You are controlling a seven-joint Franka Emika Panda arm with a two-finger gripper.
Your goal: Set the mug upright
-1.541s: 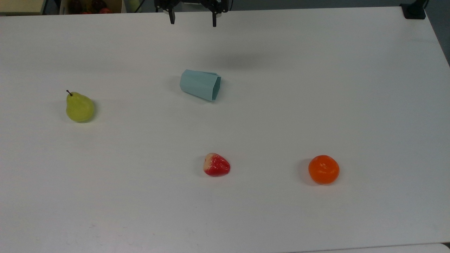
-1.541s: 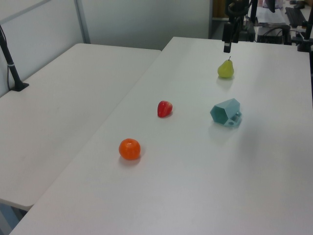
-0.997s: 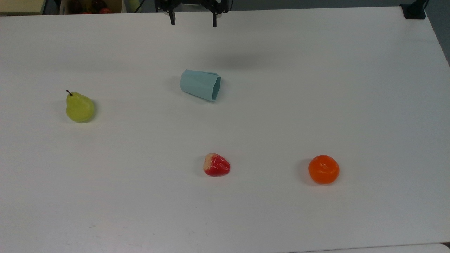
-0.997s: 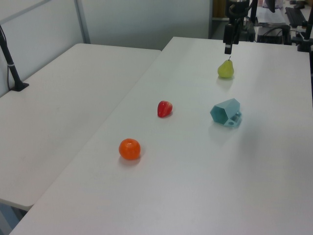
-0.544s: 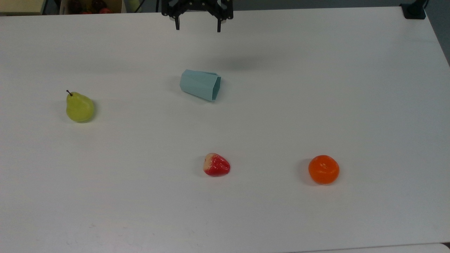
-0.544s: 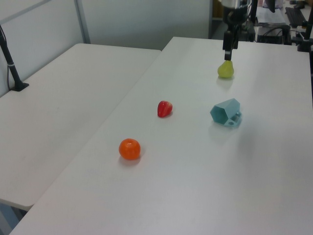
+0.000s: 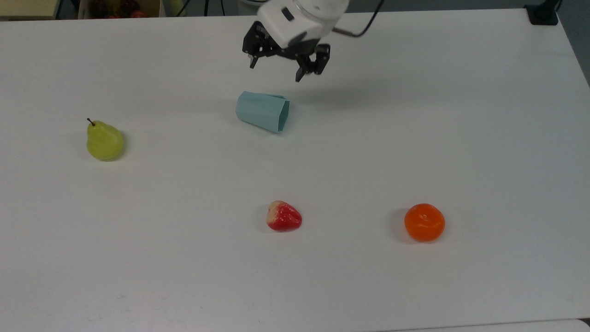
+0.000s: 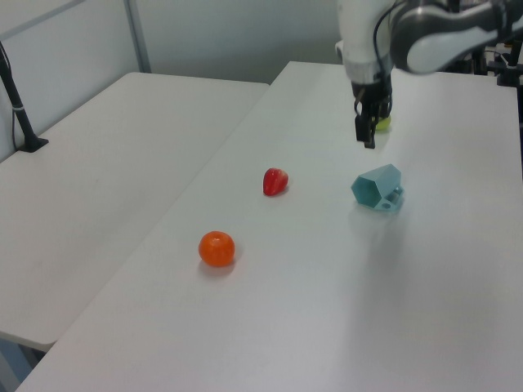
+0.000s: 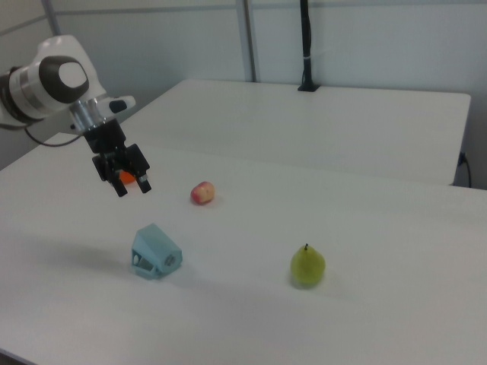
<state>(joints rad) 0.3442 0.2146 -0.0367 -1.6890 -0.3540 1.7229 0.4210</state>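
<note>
Pear sits far on the top view's left, so I'd ignore it. Mug lies on its side mid-table, mouth toward the top view's right. I'd bring the fingers down across its flat sides, then tip it up. My gripper hangs spread and empty just behind the mug, arm angled downward.

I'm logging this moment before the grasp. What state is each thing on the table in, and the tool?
mug: on its side, mouth toward the top view's right, untouched.
tool: open, empty, above the mug.
pear: lying loose.
strawberry: lying loose.
orange: sitting loose.
</note>
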